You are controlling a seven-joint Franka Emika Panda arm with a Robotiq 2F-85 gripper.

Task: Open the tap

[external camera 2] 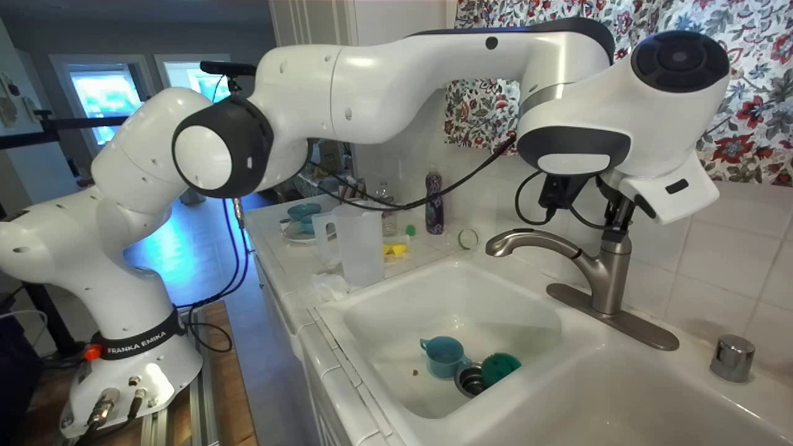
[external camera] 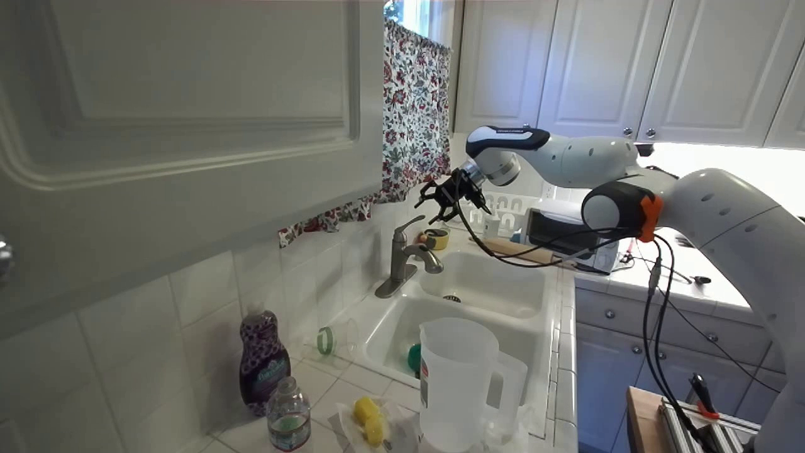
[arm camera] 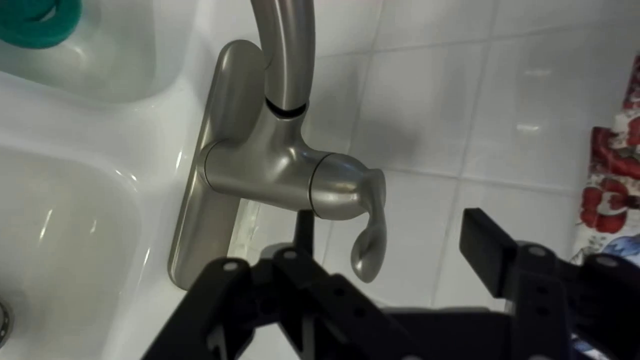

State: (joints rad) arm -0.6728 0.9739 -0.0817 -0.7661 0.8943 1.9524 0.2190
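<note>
The tap (external camera: 399, 258) is brushed silver-grey metal and stands upright on a long base plate at the sink's wall side. It also shows in an exterior view (external camera 2: 610, 279) and in the wrist view (arm camera: 260, 172). Its lever handle (arm camera: 372, 240) sits on top and points away from the spout; it also shows in an exterior view (external camera: 410, 224). My gripper (arm camera: 392, 227) is open, with a finger on each side of the lever in the wrist view, and holds nothing. It shows by the lever in an exterior view (external camera: 424, 212). Whether a finger touches the tap, I cannot tell.
The tiled wall (arm camera: 420, 100) and flowered curtain (external camera: 412, 107) are close behind the tap. The white double sink (external camera 2: 539, 384) holds a blue cup (external camera 2: 444, 356). A jug (external camera: 453, 377) and a purple bottle (external camera: 264, 365) stand on the counter. A cabinet door (external camera: 188, 94) fills the foreground.
</note>
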